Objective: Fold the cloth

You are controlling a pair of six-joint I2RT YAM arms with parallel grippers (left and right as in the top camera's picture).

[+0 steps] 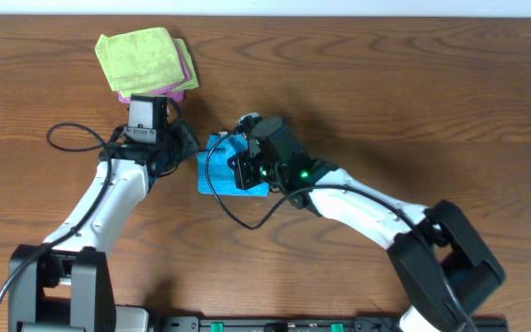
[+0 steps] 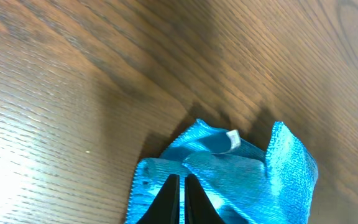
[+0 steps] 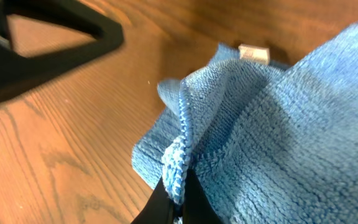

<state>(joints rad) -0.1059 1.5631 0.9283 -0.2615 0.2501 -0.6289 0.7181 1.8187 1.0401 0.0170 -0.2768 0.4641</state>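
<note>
The cloth (image 1: 212, 173) lay bunched at mid desk (image 1: 385, 92). The right end effector (image 3: 178, 196) pinched its hem, apparently to draw a fold over. The left end effector (image 2: 180, 199), pressed together, hovered near the cloth's edge.

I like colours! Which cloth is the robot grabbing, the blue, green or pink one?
The blue cloth: the right gripper pinches its edge. The green cloth and pink cloth lie stacked aside, not gripped.

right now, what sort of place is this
Probably a robot lab or training bench: left arm and right arm at a wood-grain table, a blue cloth under them, a lime-green cloth stacked on a pink cloth.
</note>
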